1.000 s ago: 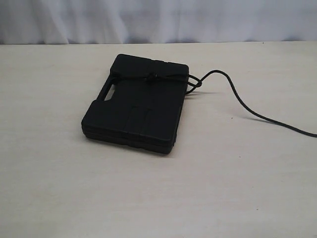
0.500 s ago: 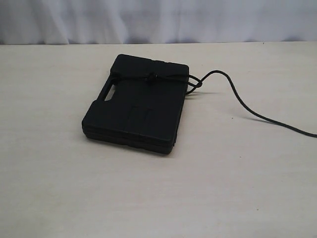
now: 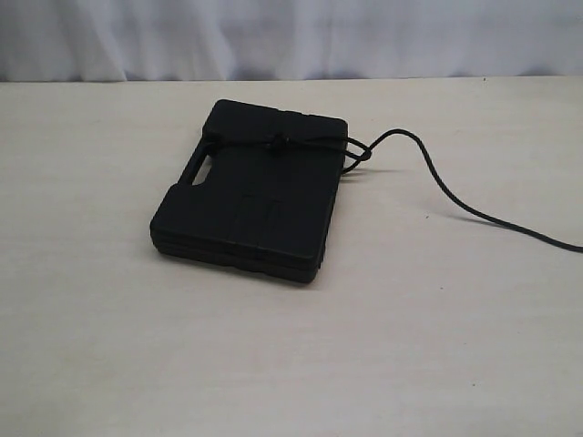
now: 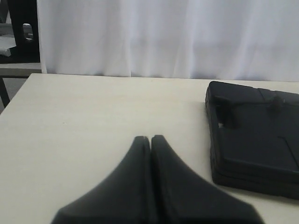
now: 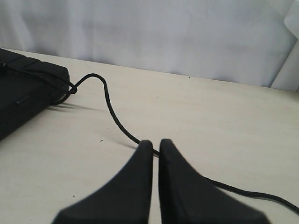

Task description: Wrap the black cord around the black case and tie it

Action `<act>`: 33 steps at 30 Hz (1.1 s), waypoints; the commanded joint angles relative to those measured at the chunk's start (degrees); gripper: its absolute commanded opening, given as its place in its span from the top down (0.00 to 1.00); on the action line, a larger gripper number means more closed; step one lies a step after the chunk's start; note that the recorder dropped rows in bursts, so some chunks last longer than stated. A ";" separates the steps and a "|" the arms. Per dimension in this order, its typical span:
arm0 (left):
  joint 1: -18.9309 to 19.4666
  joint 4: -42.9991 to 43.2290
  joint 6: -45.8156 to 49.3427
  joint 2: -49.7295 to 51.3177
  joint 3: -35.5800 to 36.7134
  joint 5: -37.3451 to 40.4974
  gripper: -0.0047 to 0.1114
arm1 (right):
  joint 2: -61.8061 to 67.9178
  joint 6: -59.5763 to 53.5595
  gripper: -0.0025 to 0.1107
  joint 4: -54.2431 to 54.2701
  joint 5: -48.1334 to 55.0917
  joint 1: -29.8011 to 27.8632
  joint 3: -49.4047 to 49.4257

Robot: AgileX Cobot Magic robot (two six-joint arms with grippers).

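Note:
The black case (image 3: 246,200) lies flat on the table, handle cut-out toward the left. The black cord (image 3: 437,177) crosses its far end with a small knot (image 3: 276,141) on top, loops off the right edge and trails right out of the picture. Neither gripper shows in the exterior view. My left gripper (image 4: 150,137) is shut and empty over bare table, apart from the case (image 4: 254,144). My right gripper (image 5: 155,142) is shut, with only a thin slit between its fingers. The cord (image 5: 108,100) runs on the table just behind its tips, not held, from the case (image 5: 23,93).
A white curtain (image 3: 291,36) hangs behind the table's far edge. In the left wrist view the table's side edge (image 4: 18,93) shows, with dark furniture (image 4: 21,28) beyond it.

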 commanded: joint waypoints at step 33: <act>0.11 -0.41 0.06 -0.18 0.19 -0.58 0.96 | -0.32 -0.23 0.94 -0.17 -0.59 -0.34 0.09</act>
